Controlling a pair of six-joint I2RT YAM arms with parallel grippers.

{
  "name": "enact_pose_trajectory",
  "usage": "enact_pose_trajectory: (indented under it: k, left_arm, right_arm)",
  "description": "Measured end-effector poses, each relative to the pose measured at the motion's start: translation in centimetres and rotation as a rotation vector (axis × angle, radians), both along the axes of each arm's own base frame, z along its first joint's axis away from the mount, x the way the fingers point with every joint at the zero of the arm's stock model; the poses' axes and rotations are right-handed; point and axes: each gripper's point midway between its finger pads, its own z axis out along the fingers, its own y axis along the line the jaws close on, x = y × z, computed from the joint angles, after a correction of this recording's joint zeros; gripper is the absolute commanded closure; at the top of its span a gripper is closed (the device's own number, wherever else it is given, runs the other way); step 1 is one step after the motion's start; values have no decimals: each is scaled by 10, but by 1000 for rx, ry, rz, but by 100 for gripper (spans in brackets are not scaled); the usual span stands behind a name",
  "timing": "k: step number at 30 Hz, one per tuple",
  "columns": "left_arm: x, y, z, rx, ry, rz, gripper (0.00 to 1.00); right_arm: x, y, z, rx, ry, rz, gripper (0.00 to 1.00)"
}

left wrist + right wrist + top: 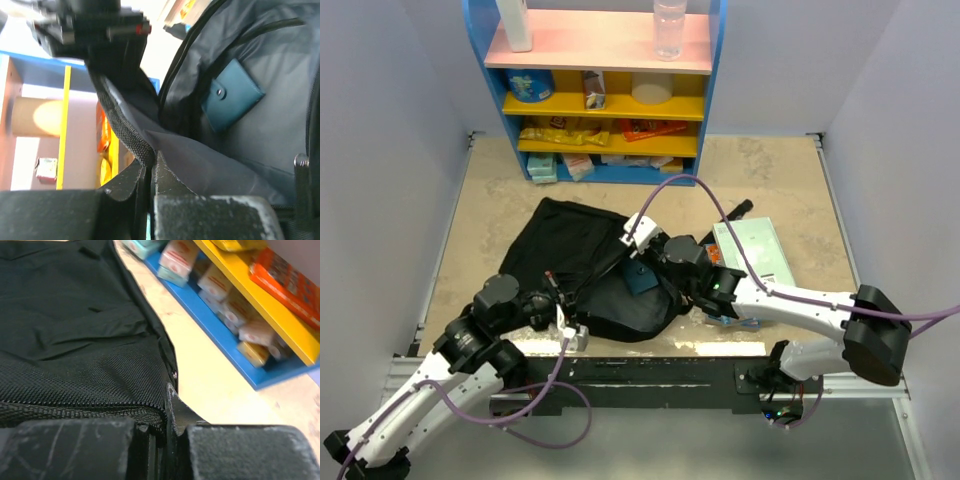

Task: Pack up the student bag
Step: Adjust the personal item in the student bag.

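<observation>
The black student bag [575, 262] lies on the table, its mouth held open toward me. My left gripper [563, 298] is shut on the bag's woven opening edge [125, 135] at the near left. My right gripper [672, 262] is shut on the bag's zipper edge [150, 410] at the right of the mouth. A teal snap wallet [642, 278] sits inside the bag and shows against the grey lining in the left wrist view [232, 95]. A pale green book [753, 252] lies on the table right of the bag, behind my right arm.
A blue shelf unit [605, 90] with yellow and pink boards stands at the back, holding snack packs, a cup and a clear bottle [669, 28]. Small boxes [225, 305] line its bottom board. White walls close both sides.
</observation>
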Motion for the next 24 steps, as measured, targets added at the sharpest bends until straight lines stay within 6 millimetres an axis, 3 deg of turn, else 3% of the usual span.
enact_pose_trajectory:
  k: [4, 11, 16, 17, 18, 19, 20, 21, 24]
  left_arm:
    - [13, -1, -1, -21, 29, 57, 100]
    - [24, 3, -9, -72, 111, 156, 100]
    - [28, 8, -12, -127, 164, 220, 100]
    - [28, 9, -13, -139, 182, 232, 96]
    - [27, 10, -13, -154, 201, 242, 56]
    - [27, 10, -13, -172, 226, 251, 30]
    - [26, 10, -13, -181, 249, 256, 13]
    - [25, 11, -14, -179, 285, 269, 0]
    - [21, 8, -10, -195, 407, 286, 0]
  right_arm:
    - [0, -15, -1, 5, 27, -69, 100]
    - [-8, -29, -19, 8, 135, -126, 100]
    - [-23, -28, -18, 50, 203, -90, 100]
    - [-25, -26, -16, 57, 209, -79, 100]
    - [-26, -24, -14, 61, 215, -72, 100]
    - [-26, -22, -10, 63, 221, -68, 100]
    - [-24, -19, -6, 64, 224, -67, 100]
    - [-20, -17, -1, 68, 222, -80, 100]
    - [-6, -13, 15, 96, 217, -111, 100]
